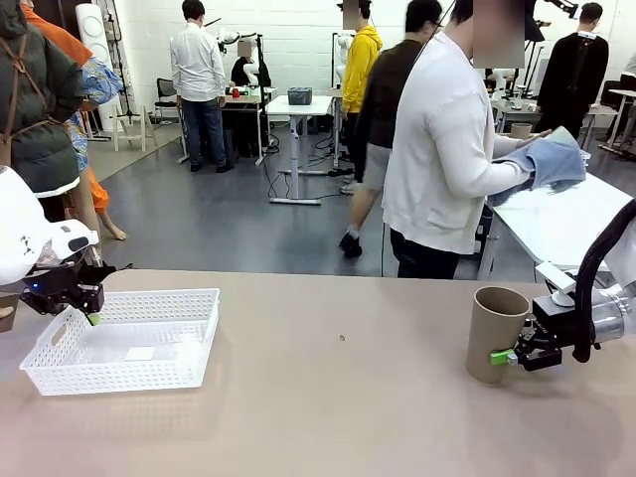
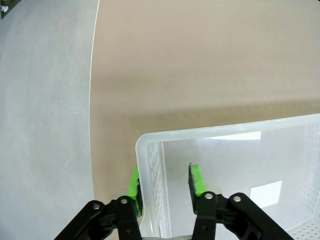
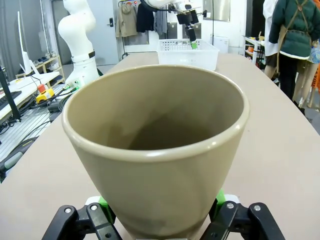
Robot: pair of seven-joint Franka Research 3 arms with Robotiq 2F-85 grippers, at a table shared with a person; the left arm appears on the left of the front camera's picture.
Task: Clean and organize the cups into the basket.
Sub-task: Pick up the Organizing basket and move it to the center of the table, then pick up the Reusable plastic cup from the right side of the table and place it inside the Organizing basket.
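The basket point(image 1: 159, 294) wall is straddled by the left gripper point(image 1: 92, 318), the cup point(image 1: 494, 333) base pinched by the right gripper point(image 1: 507, 356); the cup is best lifted upright, the basket held steady.

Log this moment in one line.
left gripper: closing on basket wall | right gripper: shut on tan cup, upright | basket: no cups inside | person: holding blue cloth

The basket point(image 1: 119, 376) sits on the bench point(image 1: 338, 407) at the left; the cup point(image 1: 494, 333) stands upright well apart at the right. The left gripper point(image 1: 91, 318) straddles the basket's left wall, one finger inside; the right gripper point(image 1: 502, 357) clasps the cup low, from its right side.
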